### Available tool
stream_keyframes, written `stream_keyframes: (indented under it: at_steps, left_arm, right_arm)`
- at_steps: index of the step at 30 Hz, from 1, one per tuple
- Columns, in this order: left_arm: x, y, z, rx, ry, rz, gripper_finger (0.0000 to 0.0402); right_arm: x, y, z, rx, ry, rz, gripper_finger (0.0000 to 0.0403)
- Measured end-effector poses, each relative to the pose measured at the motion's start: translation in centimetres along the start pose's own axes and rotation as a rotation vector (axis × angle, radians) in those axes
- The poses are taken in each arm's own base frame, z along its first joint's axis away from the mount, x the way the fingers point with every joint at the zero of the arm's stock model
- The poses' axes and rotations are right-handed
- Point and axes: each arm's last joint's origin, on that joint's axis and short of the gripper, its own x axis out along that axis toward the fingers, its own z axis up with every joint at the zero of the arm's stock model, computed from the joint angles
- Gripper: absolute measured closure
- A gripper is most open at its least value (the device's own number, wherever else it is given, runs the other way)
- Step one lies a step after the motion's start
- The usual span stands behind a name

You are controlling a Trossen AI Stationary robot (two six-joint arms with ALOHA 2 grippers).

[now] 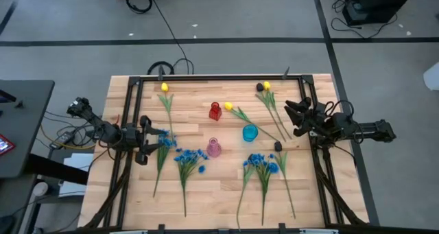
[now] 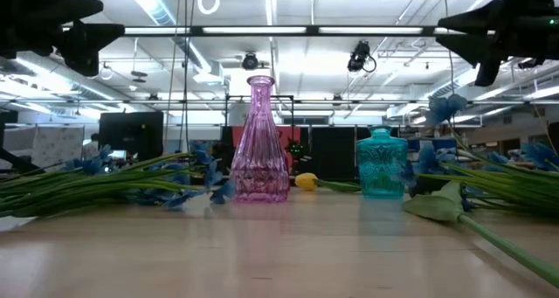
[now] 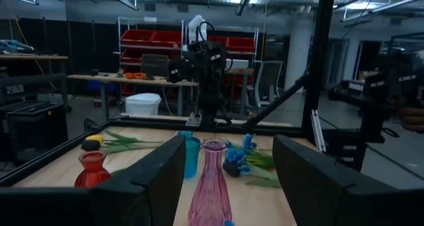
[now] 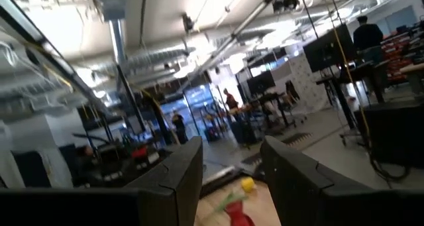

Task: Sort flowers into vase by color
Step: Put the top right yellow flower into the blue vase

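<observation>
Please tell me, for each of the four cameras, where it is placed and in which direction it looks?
High: overhead, straight down; both arms, left gripper, right gripper.
Low: table height, level; pink vase, teal vase.
Left wrist: across table, own fingers; pink vase shared with low.
Right wrist: tilted toward the ceiling, own fingers; red vase.

Counter (image 1: 219, 193): pale wood planks, matt, visible grain, edged by a dark metal frame (image 1: 226, 77). Pink vase (image 2: 259, 141): translucent ribbed glass, glossy. Teal vase (image 2: 381, 164): translucent embossed glass. Red vase (image 1: 215, 111): glossy. Flowers (image 1: 262, 167): smooth plastic-looking stems, cloth-like blue blossoms.
</observation>
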Motion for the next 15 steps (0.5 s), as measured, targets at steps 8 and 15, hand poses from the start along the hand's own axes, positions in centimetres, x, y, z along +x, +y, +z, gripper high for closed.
stream_keyframes:
  at_steps: [8, 15]
  left_arm:
    - [0.0, 0.3, 0.8, -0.076, -0.069, 0.075, 0.0170]
    - [-0.3, 1.3, 1.4, -0.108, -0.094, 0.395, 0.0170]
  right_arm:
    - [0.2, 0.2, 0.5, -0.012, 0.159, -0.032, 0.0241]
    - [1.4, 0.8, 2.0, -0.090, 0.400, -0.253, 0.0250]
